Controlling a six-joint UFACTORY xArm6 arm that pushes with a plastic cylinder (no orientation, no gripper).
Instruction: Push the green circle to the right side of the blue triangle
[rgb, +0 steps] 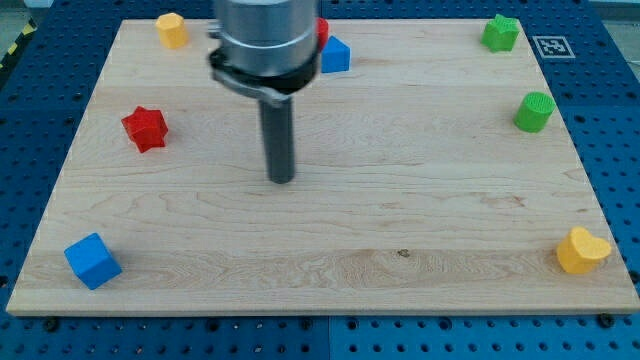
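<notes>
The arm has no claw to open or close; it ends in a dark rod, and the rod's tip (283, 180) rests on bare wood near the middle of the board (330, 270), touching no block.

The green circle (534, 111) sits well off to the view's right of the tip and a little above it, near the board's right edge. The blue triangle (336, 55) lies above the tip and slightly to its right, just right of the arm's body, its shape plain to see (a red block (322, 29) seems to peek out just behind it).

By this reckoning the task is at its approach step: nothing has been contacted yet. The circle is already on the triangle's right but far from it, so the next move calls for the tip to travel past the circle to its far right side, then push leftward and slightly up until it rests just beside the triangle. The green star (500, 32) above the circle should be avoided on the way round.
</notes>
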